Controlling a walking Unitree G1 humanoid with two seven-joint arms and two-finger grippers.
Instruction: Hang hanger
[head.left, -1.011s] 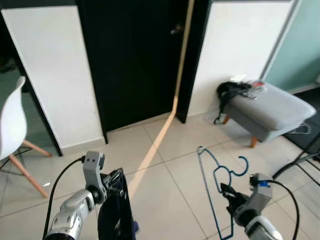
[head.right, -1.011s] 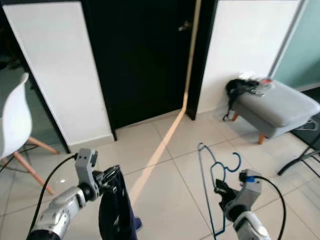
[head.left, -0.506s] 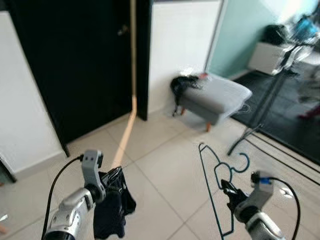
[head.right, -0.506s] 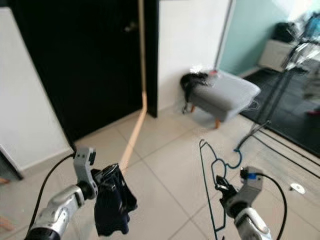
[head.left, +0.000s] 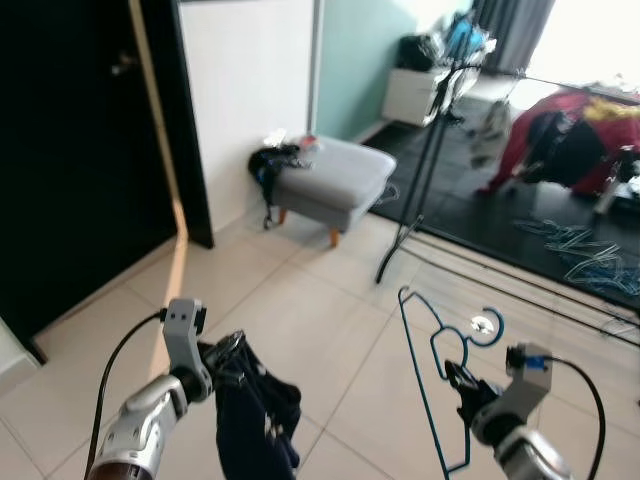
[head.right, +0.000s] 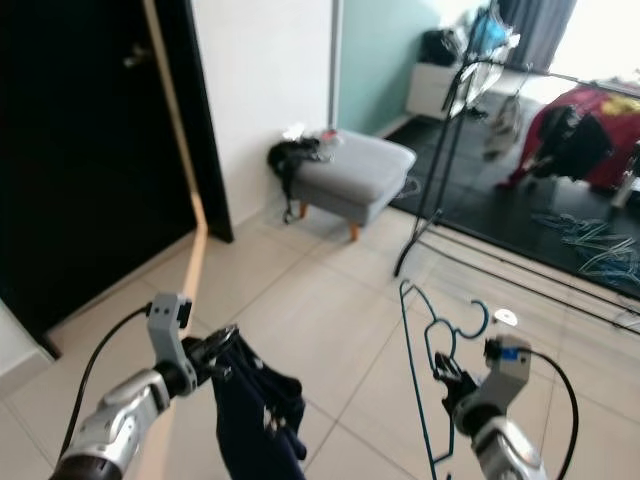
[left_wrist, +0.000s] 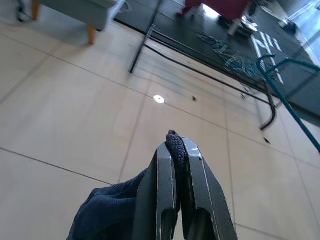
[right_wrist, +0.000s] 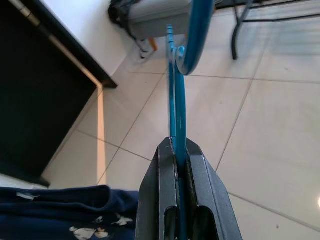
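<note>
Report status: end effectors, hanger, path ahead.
Left end effector shut on navy garment. Right end effector shut on blue hanger. Clothes rack ahead right; grey ottoman beside the route.

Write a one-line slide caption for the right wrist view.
Right gripper jaws shut on a blue hanger above tiled floor.

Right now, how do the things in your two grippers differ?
The left gripper holds a dark navy garment, soft and hanging limp in folds. The right gripper holds a blue hanger, a thin rigid wire frame standing upright with its hook on top. Both are pinched between shut fingers, held above the tiled floor.
</note>
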